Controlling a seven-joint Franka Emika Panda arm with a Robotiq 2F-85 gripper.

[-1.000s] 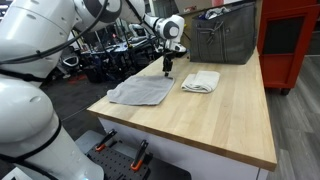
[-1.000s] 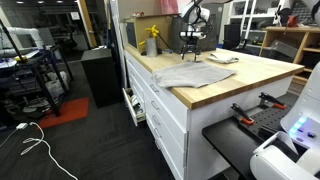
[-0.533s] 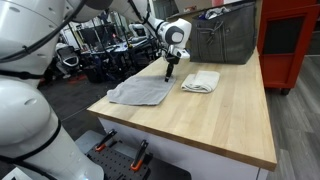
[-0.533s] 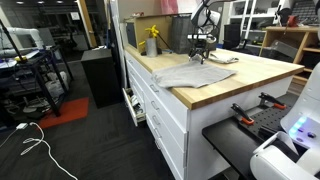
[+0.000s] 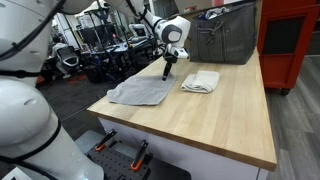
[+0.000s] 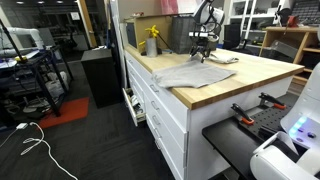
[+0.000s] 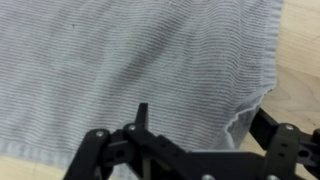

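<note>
tool (image 5: 166, 73) | jaws wide apart | empty | above grey cloth (image 5: 140, 92)

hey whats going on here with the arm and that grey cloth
A robot arm has its gripper low over the far edge of a grey cloth that lies spread flat on the wooden table. The jaws are open and hold nothing; whether they touch the fabric is hard to tell. A folded pale towel lies beside the cloth, with a grey bin behind.
</note>
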